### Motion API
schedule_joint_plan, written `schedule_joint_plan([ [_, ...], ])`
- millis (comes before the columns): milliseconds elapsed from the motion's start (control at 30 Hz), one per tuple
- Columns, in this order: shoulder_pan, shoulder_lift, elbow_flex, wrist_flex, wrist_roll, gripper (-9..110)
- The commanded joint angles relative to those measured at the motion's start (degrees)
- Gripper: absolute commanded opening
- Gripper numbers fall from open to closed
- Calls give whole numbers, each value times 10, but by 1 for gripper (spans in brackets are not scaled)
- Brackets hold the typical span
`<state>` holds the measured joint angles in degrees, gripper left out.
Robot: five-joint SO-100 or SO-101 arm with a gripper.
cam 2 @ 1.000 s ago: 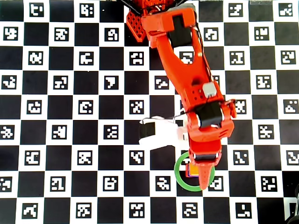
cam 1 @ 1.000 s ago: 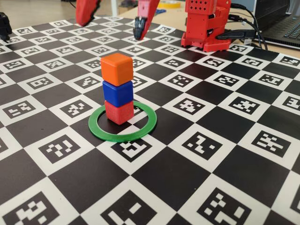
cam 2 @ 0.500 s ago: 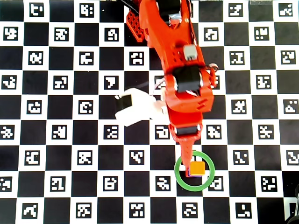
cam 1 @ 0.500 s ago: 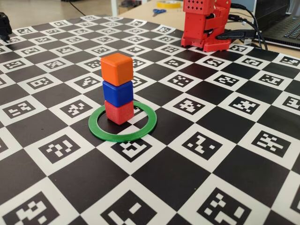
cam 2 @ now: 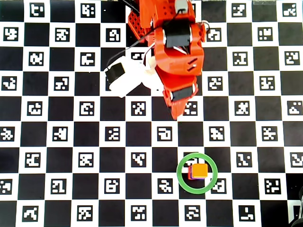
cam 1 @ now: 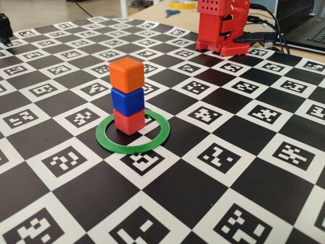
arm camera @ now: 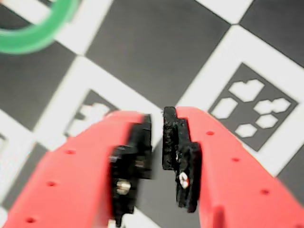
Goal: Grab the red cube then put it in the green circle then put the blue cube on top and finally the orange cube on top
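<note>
Matte cubes stacked inside flat green circle (cam 1: 133, 145): red cube (cam 1: 129, 122), blue cube (cam 1: 128, 100), orange cube (cam 1: 126, 74) topmost; jaws nearly closed, empty

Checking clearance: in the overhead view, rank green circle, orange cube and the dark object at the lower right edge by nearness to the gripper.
1. green circle, below the gripper, near rim closest
2. orange cube, inside it
3. dark object, lower right corner

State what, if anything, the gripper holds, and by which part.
Nothing is held. The gripper has its fingers nearly together with only board behind the gap. The three cubes stand stacked inside the green circle.
</note>
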<state>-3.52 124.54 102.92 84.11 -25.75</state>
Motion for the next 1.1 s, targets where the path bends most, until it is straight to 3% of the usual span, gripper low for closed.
schedule_joint_plan([
  [0, -3, 83, 64, -25, -67, -5],
  [533, 65, 335, 414, -134, -312, -5],
  [1067, 87, 610, 692, -39, -567, -5],
])
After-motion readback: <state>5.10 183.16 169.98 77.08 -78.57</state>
